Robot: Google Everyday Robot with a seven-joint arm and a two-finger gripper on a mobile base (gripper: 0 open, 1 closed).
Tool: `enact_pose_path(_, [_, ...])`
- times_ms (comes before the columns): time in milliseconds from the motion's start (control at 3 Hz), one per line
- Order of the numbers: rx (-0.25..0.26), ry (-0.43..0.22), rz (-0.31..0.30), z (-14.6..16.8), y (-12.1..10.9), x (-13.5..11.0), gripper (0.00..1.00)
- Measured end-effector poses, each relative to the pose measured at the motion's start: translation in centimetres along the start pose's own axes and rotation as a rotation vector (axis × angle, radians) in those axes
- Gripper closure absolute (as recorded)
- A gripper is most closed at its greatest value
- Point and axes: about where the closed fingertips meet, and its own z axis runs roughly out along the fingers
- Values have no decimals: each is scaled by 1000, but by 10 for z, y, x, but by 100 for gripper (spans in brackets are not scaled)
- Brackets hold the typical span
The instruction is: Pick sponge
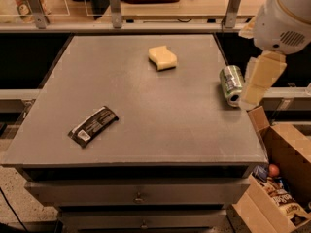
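Note:
The sponge (163,58), a small pale-yellow foam block with wavy edges, lies flat on the grey table (160,125), towards the far edge and a little right of centre. My gripper (256,92) hangs from the white arm at the table's right edge, pale yellow and pointing down. It is just to the right of a green can (231,84) lying on its side. The gripper is well right of the sponge and nearer to me, and holds nothing that I can see.
A black snack-bar wrapper (93,125) lies on the near left of the table. An open cardboard box (284,178) with packets stands on the floor at the lower right. A rail with metal posts (114,6) runs behind the table's far edge.

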Motion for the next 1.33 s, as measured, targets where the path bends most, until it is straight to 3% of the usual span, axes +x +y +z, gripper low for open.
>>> enact_pose_path(333, [19, 0, -50, 32, -53, -26, 0])
enact_pose_path(667, [31, 0, -35, 68, -107, -38, 0])
enact_pose_path(1000, [60, -21, 36, 104, -157, -42, 0])
enact_pose_path(1333, [71, -57, 100, 139, -184, -54, 0])
